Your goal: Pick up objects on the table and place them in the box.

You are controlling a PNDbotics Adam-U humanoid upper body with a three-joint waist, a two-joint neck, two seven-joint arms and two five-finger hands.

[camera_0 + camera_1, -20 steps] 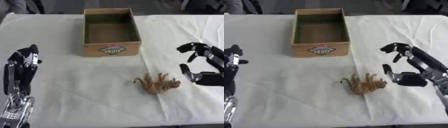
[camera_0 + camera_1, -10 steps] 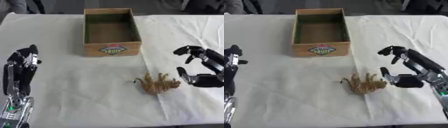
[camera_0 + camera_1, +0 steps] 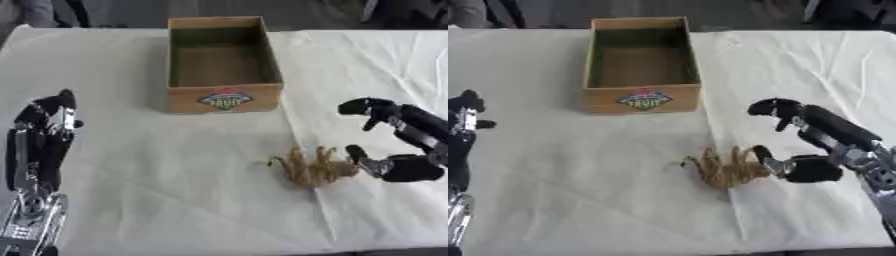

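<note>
A tan, spiky, straw-like object (image 3: 311,167) lies on the white tablecloth, in front of and to the right of the box. The wooden box (image 3: 224,98), open at the top and bearing a fruit label on its front wall, stands at the middle far side and looks empty. My right hand (image 3: 402,145) is open just right of the tan object, fingers arched above and thumb low beside it, the thumb tip almost at its edge. My left hand (image 3: 39,135) rests open at the lower left, fingers up, holding nothing.
The white cloth (image 3: 157,190) covers the table and has creases on its right half. Dark shapes stand beyond the far edge. The table's front edge runs along the bottom right.
My right hand was already beside the tan object and has come down a little and opened wider. The left hand and the box have not moved.
</note>
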